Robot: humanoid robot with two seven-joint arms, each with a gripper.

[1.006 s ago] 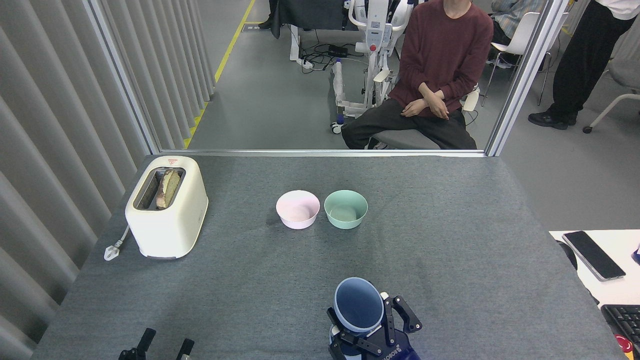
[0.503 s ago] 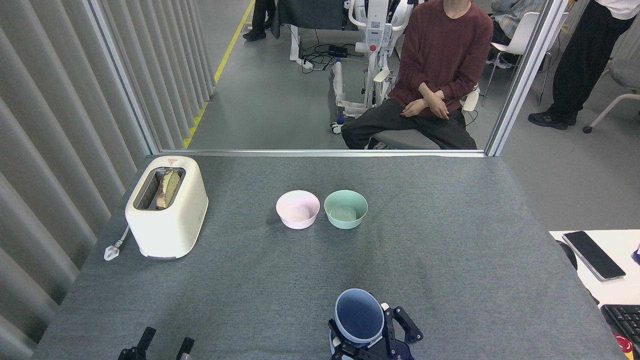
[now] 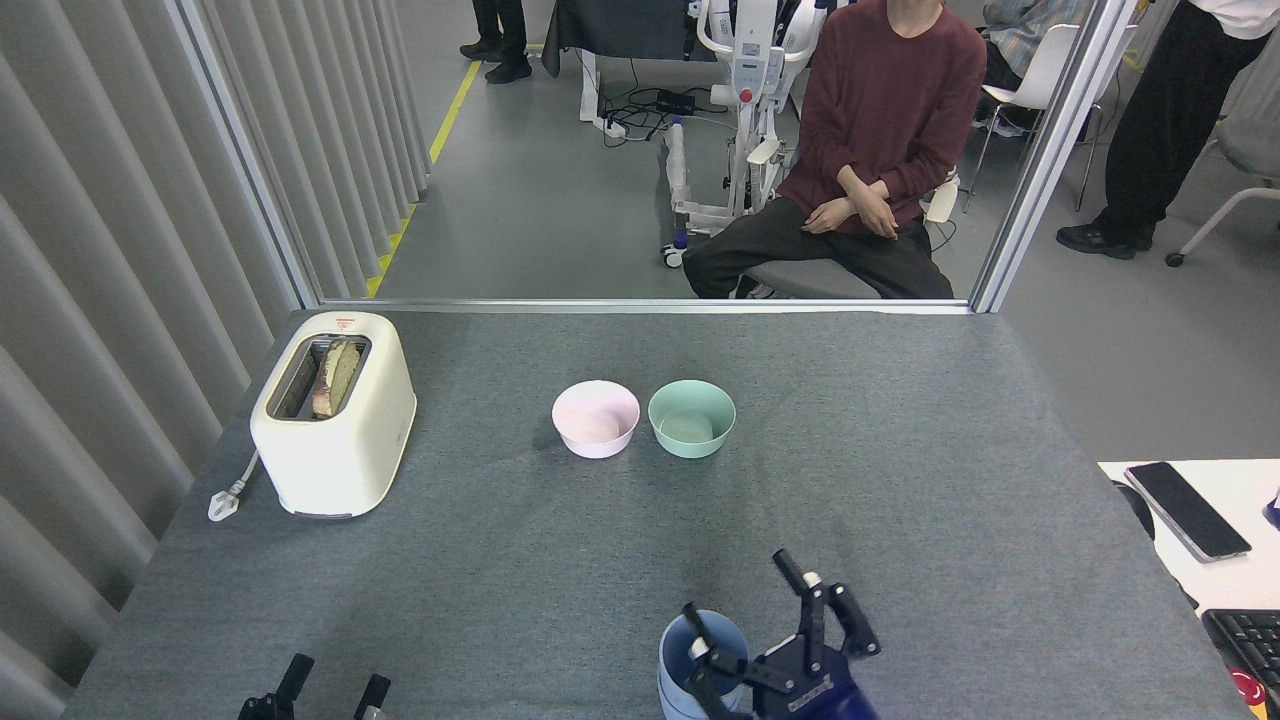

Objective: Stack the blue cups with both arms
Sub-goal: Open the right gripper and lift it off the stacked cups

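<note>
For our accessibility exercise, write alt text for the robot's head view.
A robot's right gripper hangs open above two stacked blue cups at the table's near edge. Beyond sit a pink bowl, a green bowl and a toaster.

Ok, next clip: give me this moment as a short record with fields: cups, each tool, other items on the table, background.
cups: two blue cups visible, upright at the near table edge, one nested inside the other
right tool: open, one finger over the top cup's mouth, the other outside it
left tool: only finger tips visible at bottom edge, apart, holding nothing
bowls: pink bowl and mint-green bowl side by side, mid-table
toaster: far left, bread in slot
background: seated person behind the table
</note>
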